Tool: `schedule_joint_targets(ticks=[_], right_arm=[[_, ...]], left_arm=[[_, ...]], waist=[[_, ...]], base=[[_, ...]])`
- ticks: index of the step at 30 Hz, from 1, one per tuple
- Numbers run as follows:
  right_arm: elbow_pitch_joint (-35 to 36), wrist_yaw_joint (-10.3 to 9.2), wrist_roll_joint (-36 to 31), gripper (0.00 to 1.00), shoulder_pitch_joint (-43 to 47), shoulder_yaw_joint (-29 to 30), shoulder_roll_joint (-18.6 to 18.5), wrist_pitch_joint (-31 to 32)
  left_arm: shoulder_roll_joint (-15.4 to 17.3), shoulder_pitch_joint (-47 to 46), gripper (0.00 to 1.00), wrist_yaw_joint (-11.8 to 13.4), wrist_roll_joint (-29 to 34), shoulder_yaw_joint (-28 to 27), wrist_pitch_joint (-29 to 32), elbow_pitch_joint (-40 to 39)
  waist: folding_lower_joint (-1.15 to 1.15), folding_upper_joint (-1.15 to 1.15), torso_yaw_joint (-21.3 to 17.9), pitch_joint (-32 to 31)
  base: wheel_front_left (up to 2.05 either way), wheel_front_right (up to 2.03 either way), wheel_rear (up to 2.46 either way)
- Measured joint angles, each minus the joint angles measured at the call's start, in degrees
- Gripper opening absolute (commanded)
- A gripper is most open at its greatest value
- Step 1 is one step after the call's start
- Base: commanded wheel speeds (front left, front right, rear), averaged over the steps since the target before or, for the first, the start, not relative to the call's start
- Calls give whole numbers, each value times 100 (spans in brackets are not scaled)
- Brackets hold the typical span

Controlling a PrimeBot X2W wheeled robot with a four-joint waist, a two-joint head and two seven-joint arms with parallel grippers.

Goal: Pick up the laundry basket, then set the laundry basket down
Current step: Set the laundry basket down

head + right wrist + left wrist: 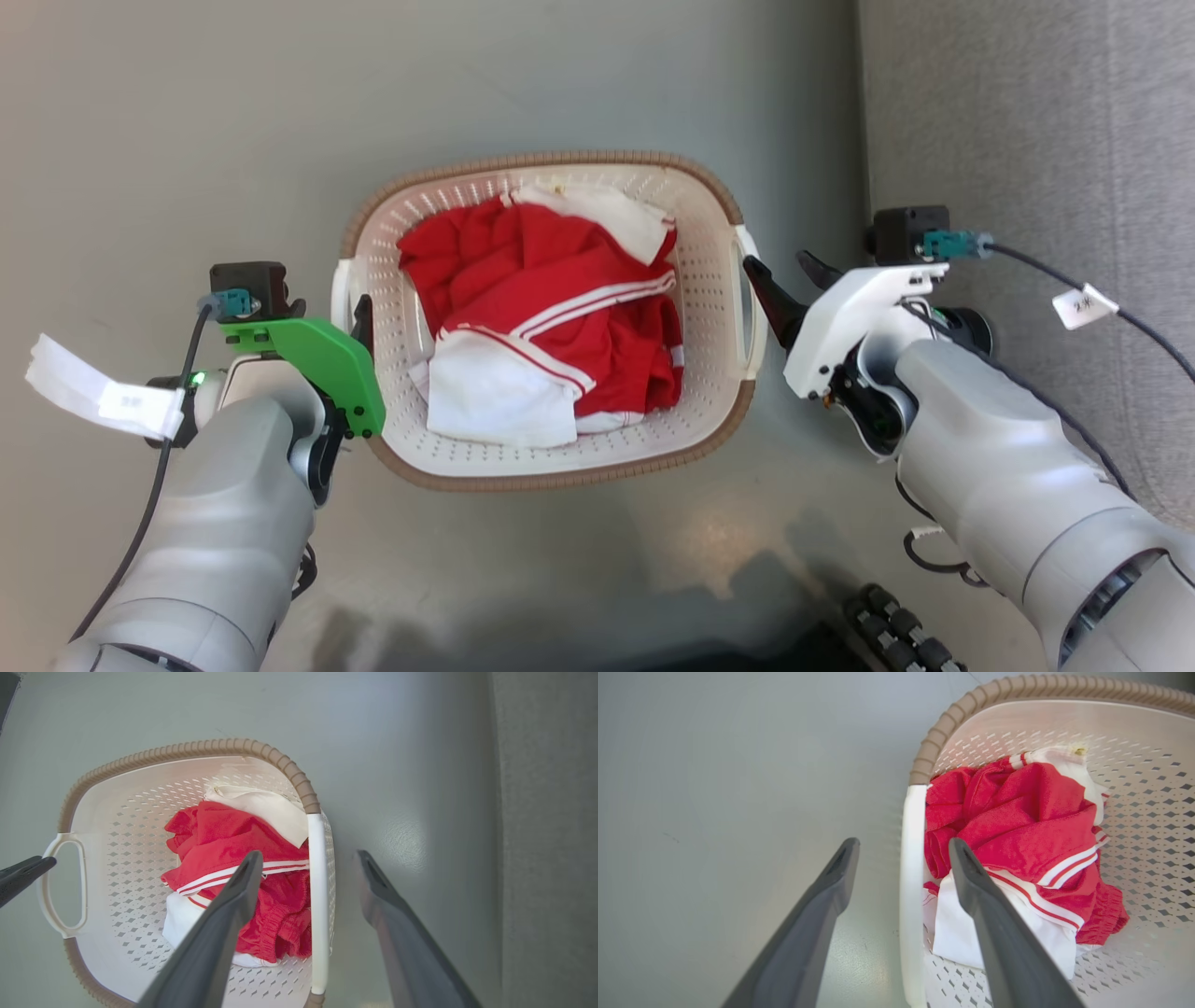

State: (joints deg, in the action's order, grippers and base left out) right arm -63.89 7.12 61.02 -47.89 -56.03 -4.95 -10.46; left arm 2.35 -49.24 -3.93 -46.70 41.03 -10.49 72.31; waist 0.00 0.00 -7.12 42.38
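Note:
The laundry basket [560,161] sits on the grey floor, cream-white and perforated with a brown rim, holding red and white clothes [551,308]. My left gripper [353,313] is at its left handle [338,285]. In the left wrist view the left gripper [903,845] is open, one finger outside the white handle bar [913,896] and one inside over the clothes. My right gripper [778,264] is at the right handle [752,322]. In the right wrist view the right gripper [309,857] is open and straddles that handle bar [316,914] the same way.
A grey fabric sofa [1027,112] runs along the right side, close to my right arm. Smooth grey floor [187,112] surrounds the basket. A dark ribbed part of my base [896,635] shows at the bottom. Cables with paper tags hang from both wrists.

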Motion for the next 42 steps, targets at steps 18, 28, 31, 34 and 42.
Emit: schedule_joint_targets(ticks=[18,28,31,34,42], right_arm=[[283,1,-146,100,148,-44,-290,-375],[999,-123,-655,100,-51,801,-770,-388],[1317,-211,-875,100,30,1101,-849,-388],[1672,-285,-1188,100,229,1293,-932,-389],[2606,-480,-1729,100,1015,1963,-1073,-389]], left_arm=[[-30,317,100,-110,15,-42,-377,-335],[214,368,100,-7,231,-581,-377,-1443],[283,515,100,42,331,-737,-377,-1750],[289,835,100,99,513,-854,-377,-2011],[386,1468,100,244,714,-1366,-377,-2849]], waist=[[0,0,62,-1353],[0,0,135,-2074],[0,0,171,-2316],[0,0,211,-2558],[0,0,330,-3178]], base=[[0,0,0],[0,0,0],[0,0,0],[0,0,0],[0,0,0]])
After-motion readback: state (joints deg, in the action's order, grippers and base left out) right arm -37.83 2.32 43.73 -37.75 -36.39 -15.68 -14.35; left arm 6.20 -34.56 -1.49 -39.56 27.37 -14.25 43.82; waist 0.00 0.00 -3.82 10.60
